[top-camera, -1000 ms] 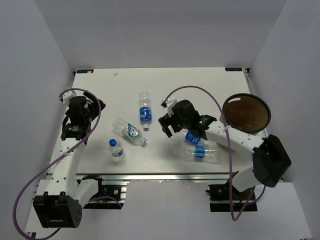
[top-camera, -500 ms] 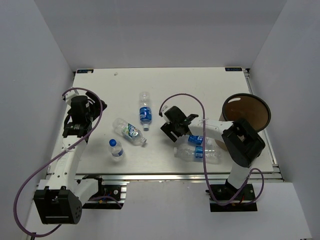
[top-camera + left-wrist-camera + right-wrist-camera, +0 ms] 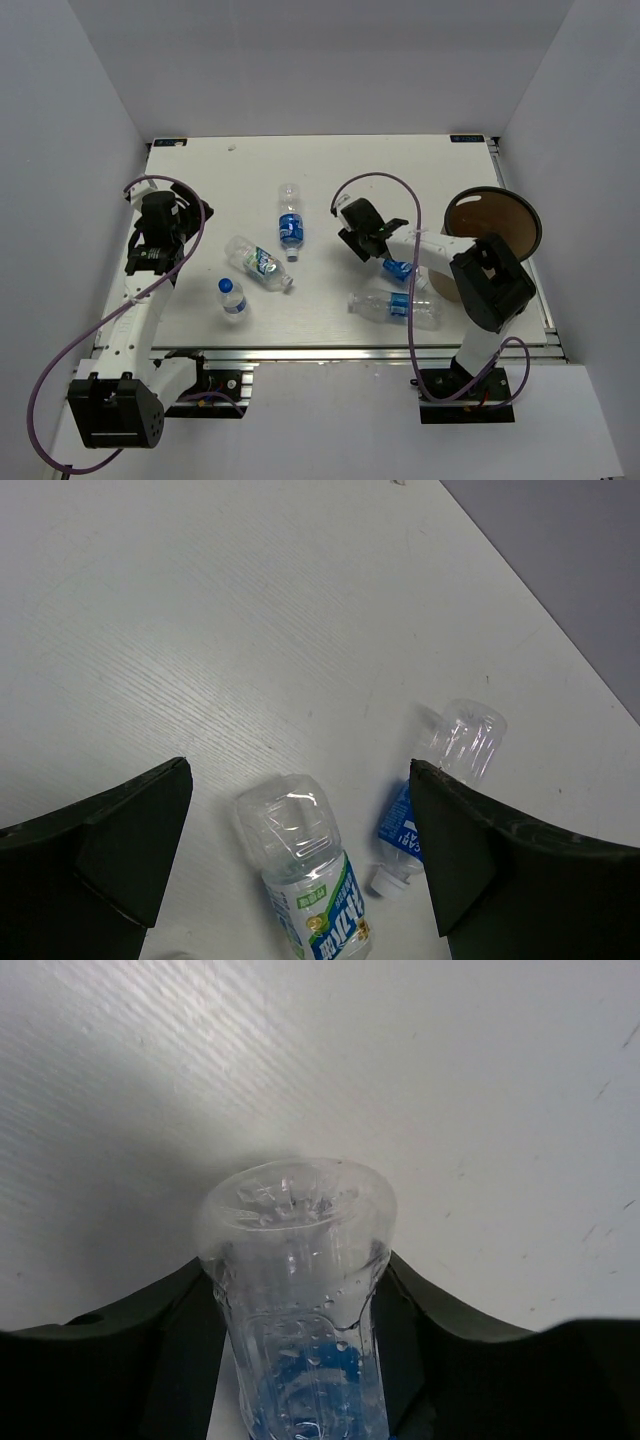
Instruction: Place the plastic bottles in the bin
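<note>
The right hand is clenched on the held bottle, whose clear base pokes out past the fingers. This is near the middle of the surface, left of the bin, which stands at the right edge. A second bottle lies just nearer the arm bases. Left of centre are an upright bottle and two lying ones, the slanted bottle and the far bottle. The left hand gapes wide and grips nothing.
</note>
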Action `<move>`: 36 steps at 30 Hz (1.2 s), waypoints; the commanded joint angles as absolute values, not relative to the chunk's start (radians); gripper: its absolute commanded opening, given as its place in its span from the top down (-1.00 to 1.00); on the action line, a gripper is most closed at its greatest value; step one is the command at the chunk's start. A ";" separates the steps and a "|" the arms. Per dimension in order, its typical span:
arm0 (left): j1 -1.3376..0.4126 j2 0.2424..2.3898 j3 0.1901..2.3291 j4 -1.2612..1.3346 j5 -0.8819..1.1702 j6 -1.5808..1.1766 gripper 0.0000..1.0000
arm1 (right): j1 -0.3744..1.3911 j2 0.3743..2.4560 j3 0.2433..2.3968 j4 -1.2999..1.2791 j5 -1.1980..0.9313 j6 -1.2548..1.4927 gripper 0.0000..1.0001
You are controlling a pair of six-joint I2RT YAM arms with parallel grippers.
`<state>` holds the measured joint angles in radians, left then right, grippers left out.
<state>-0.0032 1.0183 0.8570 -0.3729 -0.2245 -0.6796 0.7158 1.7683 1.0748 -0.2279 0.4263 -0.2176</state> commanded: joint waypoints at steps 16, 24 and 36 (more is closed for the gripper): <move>-0.006 1.005 0.861 -0.362 -0.198 -0.675 -0.97 | 0.576 1.050 1.180 0.261 0.515 -0.239 0.34; -0.006 1.003 0.859 -0.353 -0.178 -0.678 -0.96 | 0.313 1.005 1.135 0.162 0.661 -0.111 0.28; -0.005 1.020 0.871 -0.376 -0.184 -0.687 -0.96 | 0.305 0.860 1.077 -0.023 0.041 -0.185 -0.79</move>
